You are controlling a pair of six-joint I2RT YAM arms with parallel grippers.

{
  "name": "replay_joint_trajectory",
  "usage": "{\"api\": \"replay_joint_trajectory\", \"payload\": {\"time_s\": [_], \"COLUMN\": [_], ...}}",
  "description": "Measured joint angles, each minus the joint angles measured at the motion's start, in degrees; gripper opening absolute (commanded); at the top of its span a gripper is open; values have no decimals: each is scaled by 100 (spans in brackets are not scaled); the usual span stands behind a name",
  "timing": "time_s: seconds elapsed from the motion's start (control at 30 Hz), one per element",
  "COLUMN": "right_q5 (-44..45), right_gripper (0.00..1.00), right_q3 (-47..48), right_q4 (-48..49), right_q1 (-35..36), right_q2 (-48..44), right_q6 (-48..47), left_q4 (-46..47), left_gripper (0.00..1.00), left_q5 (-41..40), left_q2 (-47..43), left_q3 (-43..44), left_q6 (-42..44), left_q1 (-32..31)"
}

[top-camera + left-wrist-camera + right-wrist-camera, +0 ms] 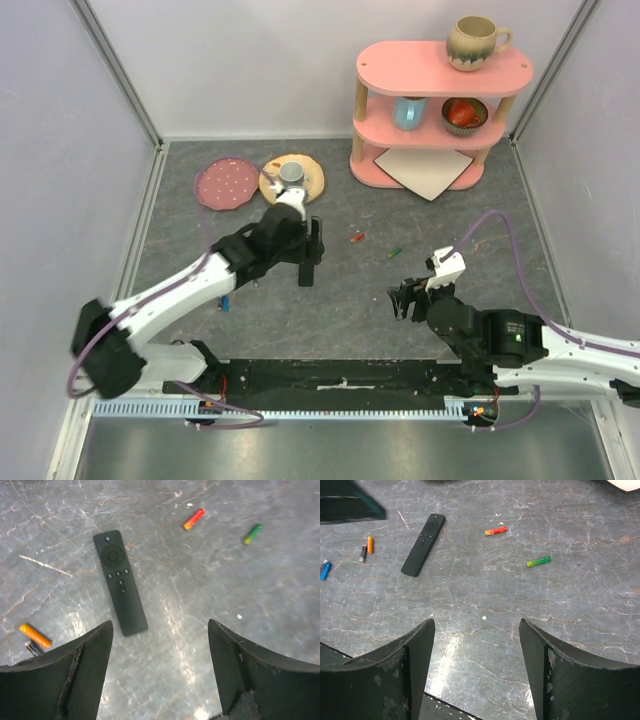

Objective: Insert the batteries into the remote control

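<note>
1. Remote control point(120, 582): lies flat on the grey table point(340, 300), button face up, left of centre, in nobody's grip.
2. Left gripper point(160, 630) hangs over its near end, jaws spread wide, empty. Right gripper point(477, 622) is low on the right, jaws also spread, empty.
3. Batteries are all loose on the table. The red battery point(193, 519) and green battery point(252, 534) lie right of the remote. The orange battery point(370, 544) and black battery point(363, 553) lie side by side to its left, with the blue battery point(324, 569) farther left.
4. Risk: with buttons up, the battery cover is probably underneath. Turning such a flat bar could make it skid or slip from the fingers.
5. Risk: the round cells may roll at a nudge, or squirt out of a pinch.
6. Risk: polarity cannot be read from here, so a cell could go in reversed.
7. Containers, far side: the bowl point(464, 115) on the pink shelf point(500, 70) holds something red. The insides of the blue cup point(408, 112) and top mug point(475, 40) are unseen. A grey cup point(291, 173) stands on the tan plate point(312, 185), and the pink plate point(225, 183) is bare.
</note>
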Motion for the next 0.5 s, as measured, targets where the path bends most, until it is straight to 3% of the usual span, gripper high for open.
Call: {"api": "replay_joint_trajectory", "payload": {"time_s": [0.13, 0.2, 0.37, 0.47, 0.5], "right_q5": [2, 2, 24, 52, 72], "right_gripper": [77, 77, 78, 82, 87], "right_q3": [68, 107, 192, 232, 236], "right_q4": [90, 170, 289, 343, 393], "right_q1": [-2, -2, -2, 0, 0], "right_q2": [341, 533, 966, 1128, 1172], "right_q6": [-94, -162, -262, -280, -280], "left_q4": [734, 881, 798, 730, 721], "left_gripper": [88, 97, 99, 99, 99], "left_q5": [162, 142, -68, -127, -151], "left_q2": [-1759, -2260, -2990, -3307, -3383], "left_q3": [-1399, -1886, -2566, -2677, -2677], "left_q6": [-323, -557, -951, -1067, -1102], "left_q1": [-2, -2, -2, -2, -2]}}
